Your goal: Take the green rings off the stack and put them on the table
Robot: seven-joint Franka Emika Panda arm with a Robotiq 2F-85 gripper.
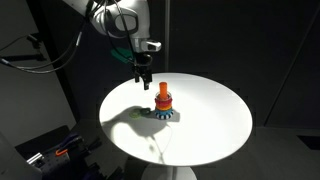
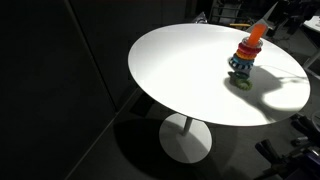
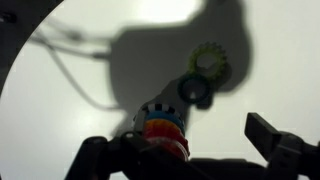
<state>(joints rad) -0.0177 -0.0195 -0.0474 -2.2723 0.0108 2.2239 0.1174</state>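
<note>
Hovering pincer [image 1: 143,77] near stack [image 1: 163,103], green rings [image 3: 208,62] seemingly shadowed, blurry

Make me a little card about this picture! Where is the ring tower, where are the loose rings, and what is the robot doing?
table: round, white
stack: standing upright on the table; orange top, red below, blue-and-white base
light green ring: flat on the table near the stack, in the arm's shadow
darker ring: flat on the table between the light green ring and the stack; colour hard to tell in the shadow
end effector: open, holding nothing, in the air close to the stack
</note>
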